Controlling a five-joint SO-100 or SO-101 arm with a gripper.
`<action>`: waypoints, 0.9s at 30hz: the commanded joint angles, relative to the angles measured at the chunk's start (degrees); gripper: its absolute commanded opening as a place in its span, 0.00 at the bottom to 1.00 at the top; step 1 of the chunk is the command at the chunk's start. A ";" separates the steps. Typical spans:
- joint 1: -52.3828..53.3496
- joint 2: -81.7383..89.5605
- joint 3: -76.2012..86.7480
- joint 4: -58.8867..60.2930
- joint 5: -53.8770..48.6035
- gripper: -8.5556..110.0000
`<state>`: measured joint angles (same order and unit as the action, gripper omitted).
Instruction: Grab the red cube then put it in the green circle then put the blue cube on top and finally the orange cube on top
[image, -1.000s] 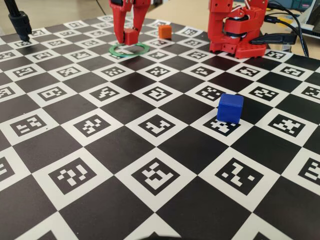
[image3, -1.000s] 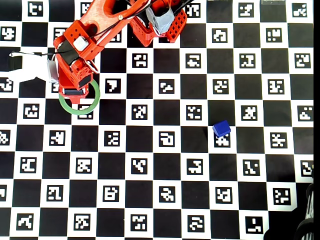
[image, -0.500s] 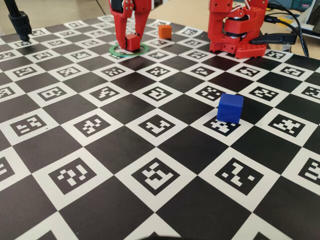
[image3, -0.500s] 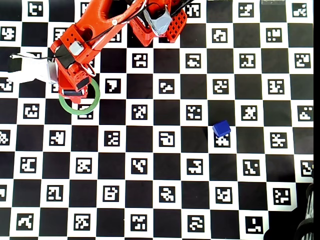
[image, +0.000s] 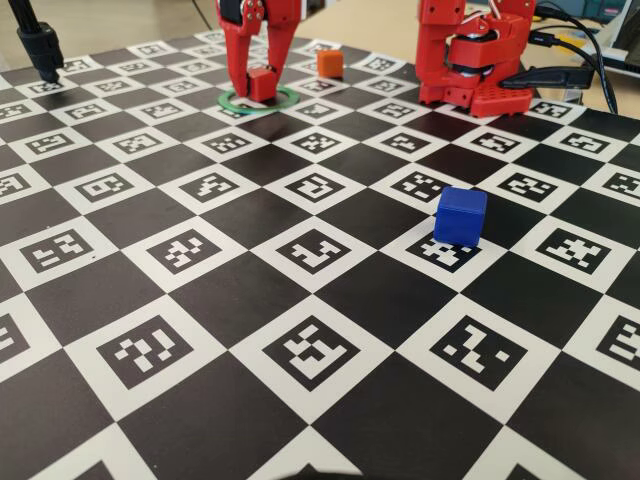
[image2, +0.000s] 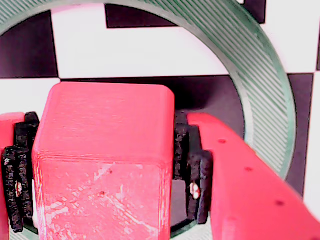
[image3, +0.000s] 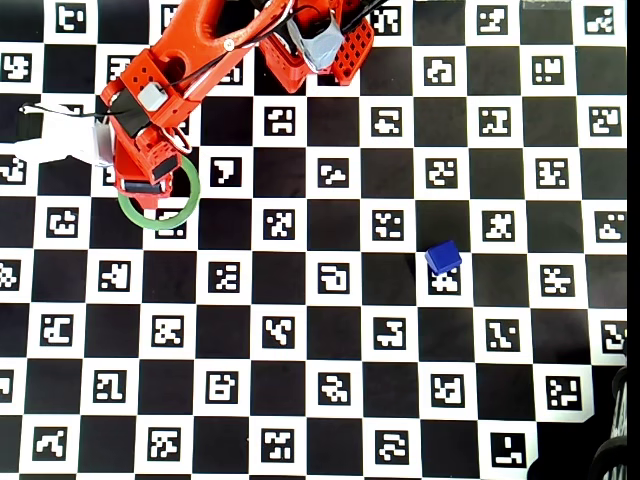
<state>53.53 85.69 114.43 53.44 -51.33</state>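
Wrist view: fills with the red cube (image2: 102, 165), close up, pressed between black ribbed pads (image2: 192, 172) on either side.
Gripper: clenched on the red cube (image: 262, 84); point in the fixed view (image: 258, 88), fingers pointing down at the desk (image: 230, 300).
Red cube: inside the green circle (image: 258, 101) as seen from the fixed view, low over or on the board; cannot tell which. Scuffed pale marks on the near face in the wrist view.
Green circle: thin flat ring (image2: 260, 75) curving round the cube in the wrist view, checkerboard showing within it. From overhead (image3: 160, 215), lies at left of the board with its upper part hidden under the arm.
Blue cube: alone on the desk (image: 460, 216), well apart from the ring, at the corner of a white marker square; from overhead (image3: 443, 257), right of centre.
Orange cube: behind the ring in the fixed view (image: 329, 63), near it but not touching; not visible from overhead.
Arm: red (image3: 190, 60), reaching from its base (image3: 320, 45) at the top edge of the overhead view down-left to the ring, gripper (image3: 145, 187) over the ring's upper inner part.
Base in fixed view: red block (image: 470, 60) at upper right, black cables (image: 585, 55) trailing off to the right.
Desk surface: black and white checkerboard with a coded marker in each white square.
Far left corner, fixed view: black stand (image: 38, 45).
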 joint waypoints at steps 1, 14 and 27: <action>-0.88 1.85 -5.54 -0.97 0.53 0.09; -1.23 1.85 -4.92 -1.67 0.79 0.09; -1.23 1.49 -3.16 -3.34 0.88 0.09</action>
<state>52.82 85.69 114.35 50.98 -50.80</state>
